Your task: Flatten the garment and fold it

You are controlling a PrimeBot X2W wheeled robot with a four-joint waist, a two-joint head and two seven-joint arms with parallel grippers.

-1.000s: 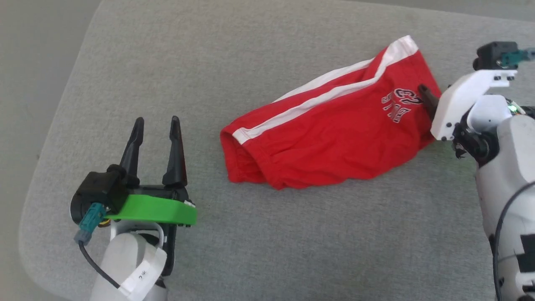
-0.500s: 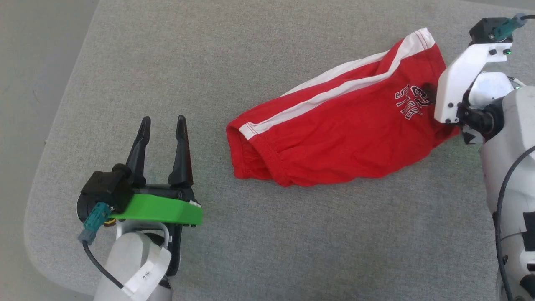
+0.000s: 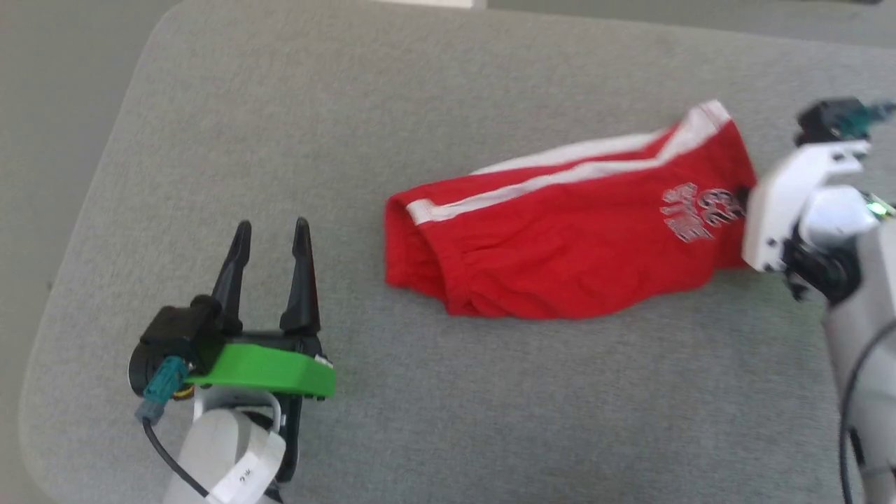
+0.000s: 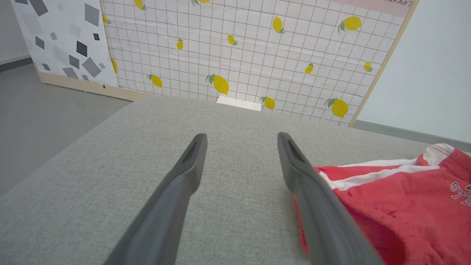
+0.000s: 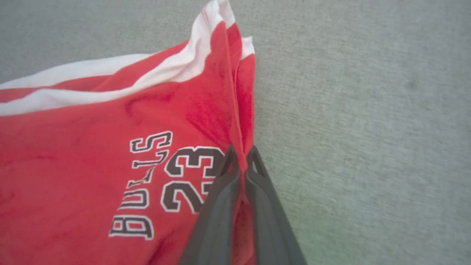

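The garment (image 3: 560, 245) is bright red cloth with white stripes and a printed number, lying crumpled across the grey cushion (image 3: 350, 126). My right gripper (image 5: 241, 156) is shut on a raised fold at the garment's (image 5: 92, 147) right edge, with red cloth pinched between its two dark fingers. In the head view that gripper (image 3: 743, 199) sits at the cloth's right end, mostly behind its white mount. My left gripper (image 3: 271, 232) stands open at the lower left, apart from the cloth. From its wrist camera, the left gripper (image 4: 241, 141) shows bare fabric between its fingers, with the garment (image 4: 404, 209) to the right.
The cushion's rounded left edge (image 3: 77, 231) drops to a grey floor (image 3: 42, 105). Beyond the far edge stand a lemon-print grid panel (image 4: 239, 48) and a speckled panel (image 4: 62, 40). Bare cushion surrounds the garment on all sides.
My right gripper has closed on the garment's right edge and pinched up a fold. The head camera has shifted, so the whole picture sits differently. The left gripper stays open and in place.
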